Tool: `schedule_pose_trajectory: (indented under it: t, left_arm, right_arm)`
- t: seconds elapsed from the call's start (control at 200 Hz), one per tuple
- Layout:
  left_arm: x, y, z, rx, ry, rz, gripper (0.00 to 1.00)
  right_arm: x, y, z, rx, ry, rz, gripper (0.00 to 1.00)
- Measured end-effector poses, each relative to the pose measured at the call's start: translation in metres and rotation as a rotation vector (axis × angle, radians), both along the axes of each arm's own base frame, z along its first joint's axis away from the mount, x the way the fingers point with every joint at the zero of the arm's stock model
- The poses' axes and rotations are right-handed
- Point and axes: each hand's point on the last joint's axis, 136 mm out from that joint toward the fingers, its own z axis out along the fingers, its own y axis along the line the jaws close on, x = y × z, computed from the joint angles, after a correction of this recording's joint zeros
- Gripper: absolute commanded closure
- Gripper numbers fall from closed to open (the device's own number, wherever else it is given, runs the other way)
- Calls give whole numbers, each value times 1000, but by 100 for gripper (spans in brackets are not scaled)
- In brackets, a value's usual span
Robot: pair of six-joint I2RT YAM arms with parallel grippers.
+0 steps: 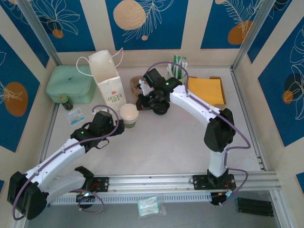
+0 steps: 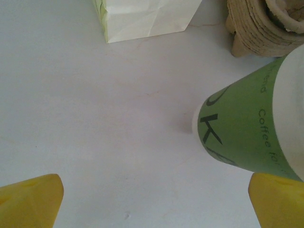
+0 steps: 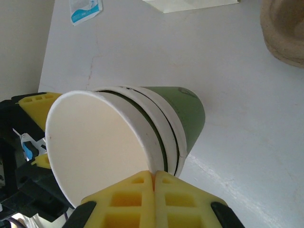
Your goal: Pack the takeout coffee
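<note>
Left claw [image 2: 154,185] released, fingers wide, well above the counter [image 2: 95,118]. A lidless paper cup [image 2: 242,128] with a green band stands just beside one of its fingers [image 2: 278,199], not centred in the gap. White bag [image 2: 142,19] and pulp trays [image 2: 266,28] sit beyond. Right claw [image 3: 154,175] is clenched on nothing, fingers pressed flat together, tips right at that cup's rim; can't tell if they touch. Several nested rims show. Lidded coffee: can't tell where it is relative to either claw.
</note>
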Motion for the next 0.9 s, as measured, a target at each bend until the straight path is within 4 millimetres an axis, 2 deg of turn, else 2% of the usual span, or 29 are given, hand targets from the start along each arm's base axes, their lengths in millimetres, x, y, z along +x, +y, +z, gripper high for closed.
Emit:
schedule_pose_trajectory:
  t: [0.235,0.405,0.495,0.615,0.71,0.9]
  left_arm:
    - [-5,3,20,-21,-26,-1,0]
    - [5,-11,51,-80,-60,-28,0]
    - [11,-21,60,-104,-55,-51,1]
    - [17,-31,57,-115,-22,-73,1]
    - [18,-35,49,-109,7,-85,4]
    - [18,-39,41,-106,40,-101,19]
  right_arm:
    - [0,-1,-16,-23,26,-4,100]
    - [2,0,-25,-42,32,-10,90]
    - [2,0,-28,-47,39,-16,85]
    - [3,0,-29,-48,37,-14,76]
    - [3,0,-29,-48,36,-14,75]
    - [5,-5,-28,-54,26,-29,74]
